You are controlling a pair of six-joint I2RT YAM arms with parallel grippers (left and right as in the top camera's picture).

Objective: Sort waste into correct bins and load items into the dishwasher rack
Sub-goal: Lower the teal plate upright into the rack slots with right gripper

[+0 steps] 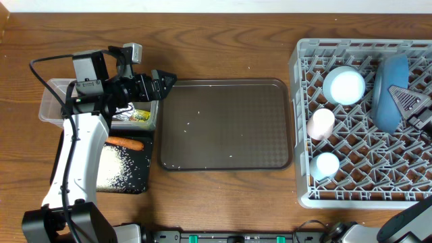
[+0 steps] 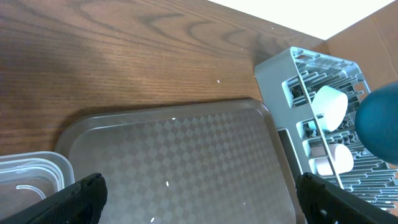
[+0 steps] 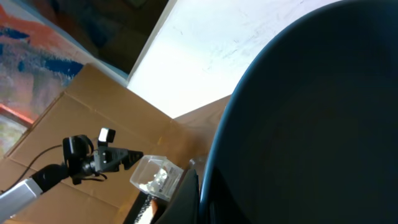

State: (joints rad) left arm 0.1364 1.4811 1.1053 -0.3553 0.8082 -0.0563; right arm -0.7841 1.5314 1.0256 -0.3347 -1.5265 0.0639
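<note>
The grey dishwasher rack at the right holds a white bowl, a pinkish-white cup, a light blue cup and the blue plate on edge. My right gripper is shut on the plate, which fills the right wrist view. My left gripper is open and empty above the brown tray's left edge. The clear tub holds foil and the yellow-green wrapper. The black tray holds the carrot and rice. Chopsticks are not in view.
The brown serving tray lies in the middle with a few rice grains on it; it also shows in the left wrist view. The left arm covers part of the tub and the black tray. The rack shows in the left wrist view too.
</note>
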